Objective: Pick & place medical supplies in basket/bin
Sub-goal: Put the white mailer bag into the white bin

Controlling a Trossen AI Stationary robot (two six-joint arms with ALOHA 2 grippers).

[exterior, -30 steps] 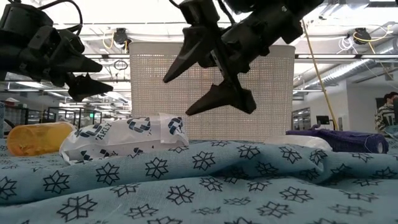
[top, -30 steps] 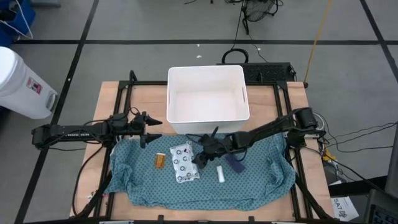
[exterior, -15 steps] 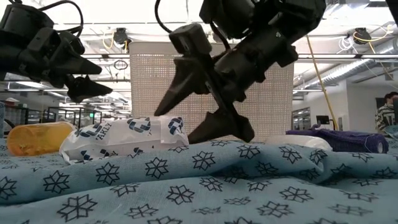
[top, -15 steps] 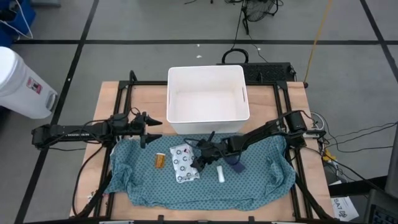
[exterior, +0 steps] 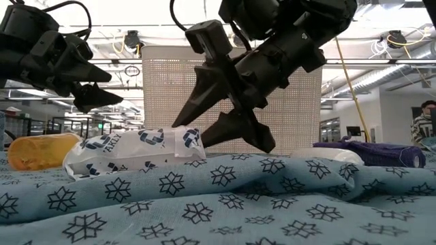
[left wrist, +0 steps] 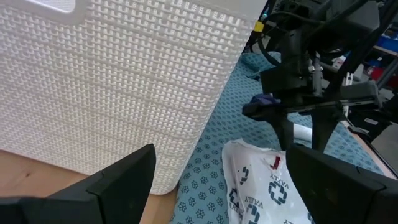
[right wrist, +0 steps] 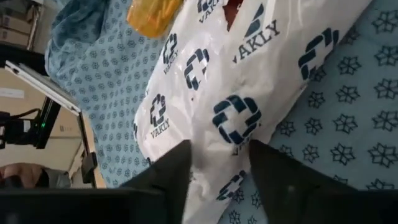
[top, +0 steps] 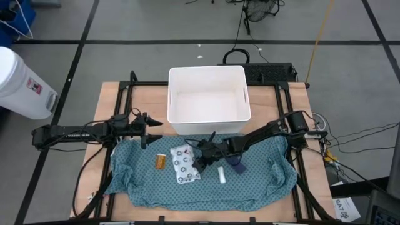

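Note:
The flat white packet [top: 184,164] with dark ring prints lies on the teal cloth [top: 200,187], with the orange pill bottle [top: 161,161] to its left. The small white tube [top: 221,174] and dark blue block [top: 235,164] are to its right. My right gripper [exterior: 187,136] is open and low over the cloth. Its fingers stand on either side of the packet's right end [right wrist: 233,118]. My left gripper [top: 156,130] is open and waits above the table's left, beside the white tub [top: 209,69]. The tub stands on the far half of the table. My right gripper comes slanting down from the table's right, one finger [exterior: 204,102] above the packet's right end [exterior: 191,138] and one [exterior: 235,133] below it by the cloth. Whether the fingers touch the packet, I cannot tell. The packet lies flat on the cloth.
The tub's near wall [exterior: 231,102] stands close behind the packet. A white cylindrical container [top: 19,78] with a red label stands on the floor beyond the table's left edge. A black frame [top: 125,87] runs along the table's edges.
My right gripper has come down and toward the table's near-left, from above the cloth to the packet's right end, which now sits between its open fingers. The left arm has kept still.

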